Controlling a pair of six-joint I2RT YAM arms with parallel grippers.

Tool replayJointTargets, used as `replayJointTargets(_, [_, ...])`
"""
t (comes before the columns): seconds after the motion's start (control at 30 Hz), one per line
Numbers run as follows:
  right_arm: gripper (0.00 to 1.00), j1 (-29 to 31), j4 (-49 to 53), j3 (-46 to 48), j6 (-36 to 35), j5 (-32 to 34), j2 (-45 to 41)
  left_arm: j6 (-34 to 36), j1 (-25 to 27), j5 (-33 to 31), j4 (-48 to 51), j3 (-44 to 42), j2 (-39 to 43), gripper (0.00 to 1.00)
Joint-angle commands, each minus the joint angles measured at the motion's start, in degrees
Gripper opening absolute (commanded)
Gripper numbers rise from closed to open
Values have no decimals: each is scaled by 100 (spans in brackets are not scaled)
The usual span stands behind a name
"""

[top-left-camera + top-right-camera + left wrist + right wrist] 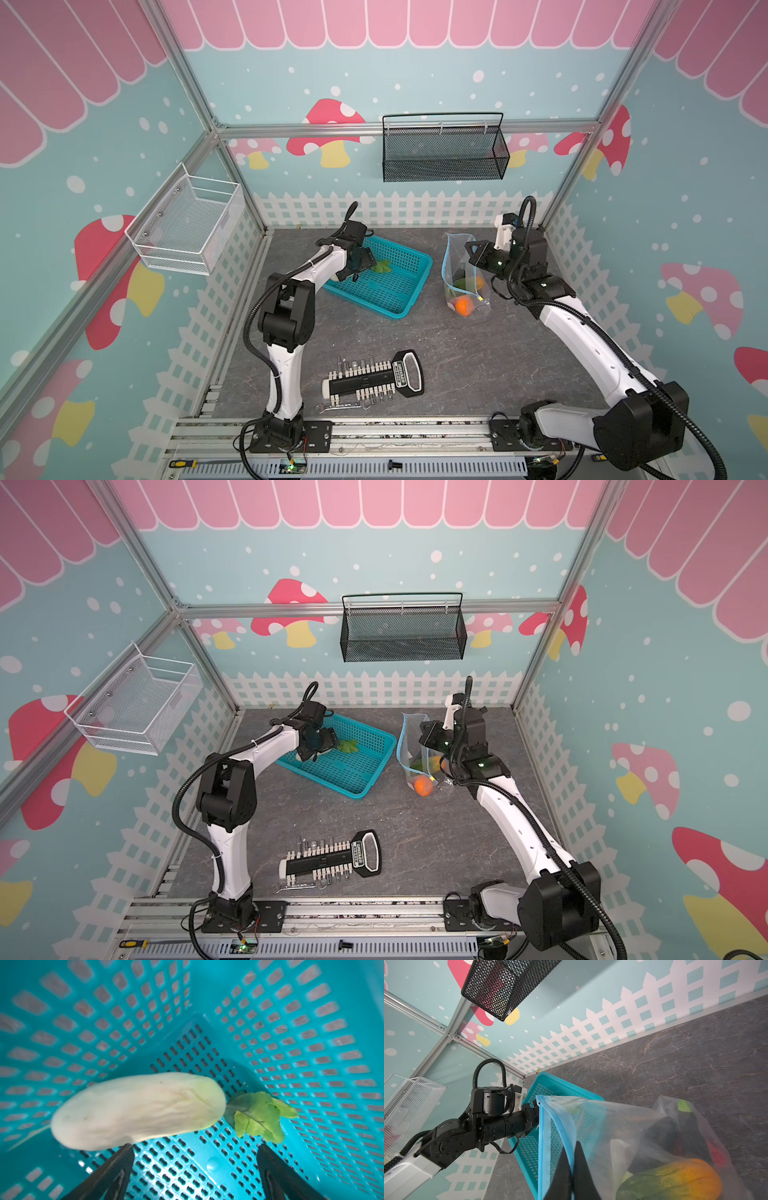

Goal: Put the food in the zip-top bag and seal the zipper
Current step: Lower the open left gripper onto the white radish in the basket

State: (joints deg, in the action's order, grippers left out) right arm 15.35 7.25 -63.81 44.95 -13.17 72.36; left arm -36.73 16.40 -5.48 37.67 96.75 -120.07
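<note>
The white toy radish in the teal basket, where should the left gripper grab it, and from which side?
Probably the thick middle of the long white plastic radish, from above, open left gripper spanning its short width: it lies flat in the teal lattice basket, leafy end thin.

left end effector (195, 1148) spread, right (572, 1147) seemingly clamped

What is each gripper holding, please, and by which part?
Right gripper pinches the clear plastic zip-top bag by its blue mouth edge; left gripper holds nothing.
</note>
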Motion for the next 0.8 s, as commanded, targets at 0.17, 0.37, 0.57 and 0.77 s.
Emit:
replayJointTargets(0.17, [2,-27,-152,80,70,-74,-54,3005,-13,160,-387,73,495,85])
replayJointTargets(0.37, [2,-33,-154,81,23,-116,-90,4239,-73,157,615,892,-110,84])
replayJointTargets(0.57, [3,-32,-123,123,-21,-61,-205,4664,-383,661,1092,1143,-422,84])
replayJointTargets(0.77, [3,-33,-89,122,-42,-54,-252,4727,-419,764,1223,1204,-565,84])
